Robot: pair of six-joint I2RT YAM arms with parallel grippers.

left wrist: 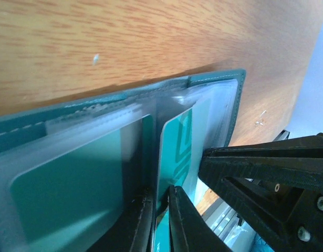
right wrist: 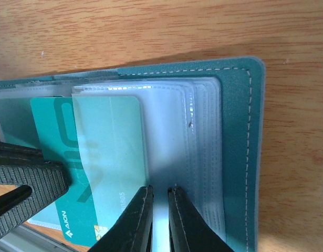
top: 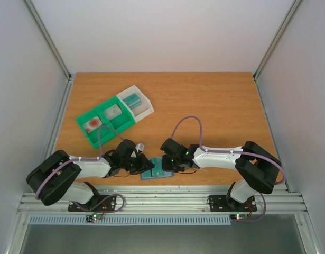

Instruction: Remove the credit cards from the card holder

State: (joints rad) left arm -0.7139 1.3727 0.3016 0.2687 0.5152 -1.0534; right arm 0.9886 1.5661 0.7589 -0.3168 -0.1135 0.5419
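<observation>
The card holder [top: 163,172] lies open at the table's near edge, between both grippers. In the right wrist view its teal cover [right wrist: 240,136] carries a stack of clear sleeves. A teal credit card [right wrist: 51,142] sticks partly out of a sleeve, and the rest of it shows paler through the sleeve. My left gripper [left wrist: 161,210] is shut on the edge of the teal card [left wrist: 177,142]; it shows as a black block [right wrist: 24,178] in the right wrist view. My right gripper [right wrist: 160,210] has its fingers almost together on a clear sleeve; it also appears in the left wrist view [left wrist: 266,173].
A green tray [top: 101,123] with a white bin [top: 144,106] holding a teal object [top: 132,100] stands at the back left. The metal rail [top: 162,201] of the table's front edge runs right beside the holder.
</observation>
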